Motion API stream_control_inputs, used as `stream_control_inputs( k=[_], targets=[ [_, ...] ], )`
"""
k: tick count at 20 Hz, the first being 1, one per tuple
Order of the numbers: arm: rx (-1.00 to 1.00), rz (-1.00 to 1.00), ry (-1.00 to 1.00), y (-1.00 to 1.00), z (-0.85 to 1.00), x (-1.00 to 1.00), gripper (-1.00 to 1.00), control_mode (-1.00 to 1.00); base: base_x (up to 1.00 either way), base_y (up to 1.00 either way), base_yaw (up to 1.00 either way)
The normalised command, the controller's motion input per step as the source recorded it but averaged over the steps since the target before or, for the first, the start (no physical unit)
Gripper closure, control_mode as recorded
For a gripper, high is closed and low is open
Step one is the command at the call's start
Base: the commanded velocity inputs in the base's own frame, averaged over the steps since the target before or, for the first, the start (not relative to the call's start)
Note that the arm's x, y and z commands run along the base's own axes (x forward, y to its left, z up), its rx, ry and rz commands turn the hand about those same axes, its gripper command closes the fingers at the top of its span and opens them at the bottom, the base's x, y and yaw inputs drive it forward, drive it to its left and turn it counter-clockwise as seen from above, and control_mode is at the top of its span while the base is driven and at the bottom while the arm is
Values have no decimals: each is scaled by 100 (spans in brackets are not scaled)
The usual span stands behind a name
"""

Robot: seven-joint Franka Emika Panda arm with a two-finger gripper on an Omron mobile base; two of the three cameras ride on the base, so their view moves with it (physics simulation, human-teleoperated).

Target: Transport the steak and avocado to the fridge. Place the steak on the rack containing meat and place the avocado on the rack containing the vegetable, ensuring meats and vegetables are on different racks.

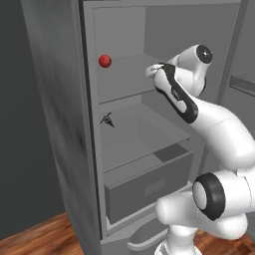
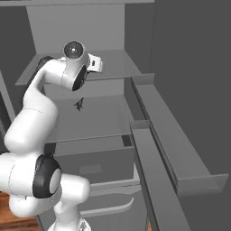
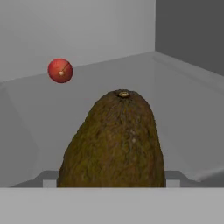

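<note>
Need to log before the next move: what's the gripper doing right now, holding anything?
Gripper: closed on the avocado, held wide, over the fridge's upper shelf.

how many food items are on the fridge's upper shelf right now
1. A red round item sits at the back left of the upper shelf. The avocado is held in the gripper nearer the front, stem end pointing into the fridge. The arm may hide more of the shelf in the base views.
</note>
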Motion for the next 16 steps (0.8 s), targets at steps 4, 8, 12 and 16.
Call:
stream_control_inputs(
  k=[4,8,12,16],
  targets=[
    [0,2,0,0,-36,63,100,-100,0,0,0],
    [0,3,0,0,-42,66,100,-100,0,0,0],
    [0,1,0,0,-26,66,100,-100,0,0,0],
    [0,0,2,0,-28,64,100,-100,0,0,0]
  ],
)
